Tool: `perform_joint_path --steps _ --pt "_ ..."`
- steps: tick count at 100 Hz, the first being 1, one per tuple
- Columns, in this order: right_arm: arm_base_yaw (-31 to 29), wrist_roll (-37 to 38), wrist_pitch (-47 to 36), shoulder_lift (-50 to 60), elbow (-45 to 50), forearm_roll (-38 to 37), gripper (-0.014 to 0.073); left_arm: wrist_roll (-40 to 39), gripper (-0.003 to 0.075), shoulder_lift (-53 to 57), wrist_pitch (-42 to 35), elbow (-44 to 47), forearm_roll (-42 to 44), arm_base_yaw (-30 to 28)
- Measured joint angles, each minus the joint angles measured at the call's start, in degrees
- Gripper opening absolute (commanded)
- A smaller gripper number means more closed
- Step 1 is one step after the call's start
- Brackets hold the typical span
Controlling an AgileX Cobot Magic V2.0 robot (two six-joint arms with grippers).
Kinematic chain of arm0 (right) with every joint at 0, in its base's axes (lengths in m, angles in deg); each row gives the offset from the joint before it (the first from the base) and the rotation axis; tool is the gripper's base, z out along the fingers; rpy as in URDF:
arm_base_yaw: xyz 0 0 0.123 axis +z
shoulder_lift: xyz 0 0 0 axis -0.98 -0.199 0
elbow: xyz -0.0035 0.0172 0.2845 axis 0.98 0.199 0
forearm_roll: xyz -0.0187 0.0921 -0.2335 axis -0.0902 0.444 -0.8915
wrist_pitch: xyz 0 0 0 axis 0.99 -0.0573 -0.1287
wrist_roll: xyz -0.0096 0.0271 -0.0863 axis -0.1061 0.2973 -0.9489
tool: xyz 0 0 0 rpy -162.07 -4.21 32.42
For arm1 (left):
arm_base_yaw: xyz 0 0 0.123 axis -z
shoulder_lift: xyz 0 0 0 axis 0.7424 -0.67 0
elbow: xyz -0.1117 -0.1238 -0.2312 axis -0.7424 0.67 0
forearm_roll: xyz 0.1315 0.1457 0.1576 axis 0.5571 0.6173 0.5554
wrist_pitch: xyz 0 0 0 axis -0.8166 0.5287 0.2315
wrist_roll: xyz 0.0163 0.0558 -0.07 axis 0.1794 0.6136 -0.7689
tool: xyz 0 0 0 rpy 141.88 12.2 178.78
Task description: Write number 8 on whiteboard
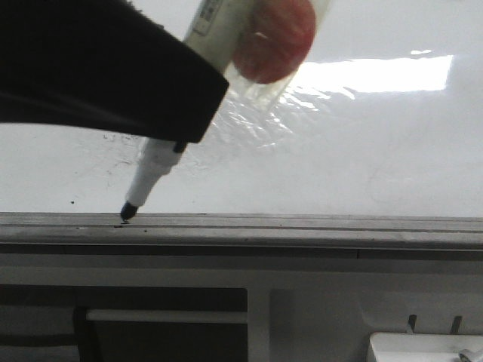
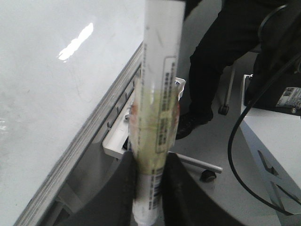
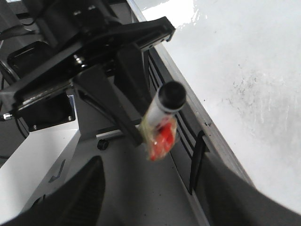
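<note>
Whiteboard (image 1: 377,151): glossy white, glare patch at upper right, faint smudges and specks near the marker; stands upright behind a grey ledge (image 1: 302,225). No clear figure 8 can be made out on it.
Left hand (image 2: 149,188): dark fingers (image 2: 117,193) closed on the marker barrel, one at each side.
Marker (image 1: 151,177): white barrel with printed label, tilted, black tip down; tip touches the board's lower edge just above the ledge, left of centre.
Tape (image 3: 160,136): clear wrap with a red patch around the barrel's upper part, near the black end cap (image 3: 171,95).
Right hand (image 3: 146,197): fingers spread wide, holding nothing, well apart from the marker.
Surroundings: seated person in dark trousers (image 2: 225,56), black cable (image 2: 235,141), white desk (image 2: 273,136) corner in the left wrist view.
</note>
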Motion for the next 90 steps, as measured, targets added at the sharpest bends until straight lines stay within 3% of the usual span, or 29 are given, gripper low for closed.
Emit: perform_joint_path --steps 38,48,64,79,90 --pt "4.0 -12.1 -3.0 -10.8 -2.1 14.8 0.0382 0.5 -0.002 0.0 0.1 0.0 0.0 0.0" --pt "4.0 -12.5 -3.6 -11.7 -2.1 15.9 0.0262 0.5 -0.002 0.0 0.1 0.0 0.0 0.0" --pt "4.0 -12.6 -4.1 -11.8 -2.1 16.4 -0.0065 0.5 -0.002 0.0 0.3 0.0 0.0 0.0" --pt "4.0 -12.8 -5.1 -11.8 -2.1 16.9 -0.0048 0.7 0.0003 0.0 -0.5 0.0 0.1 0.0" --pt "4.2 -13.0 -7.0 -11.7 -2.1 17.4 -0.0048 1.2 0.0149 0.0 -2.1 0.0 -0.7 0.0"
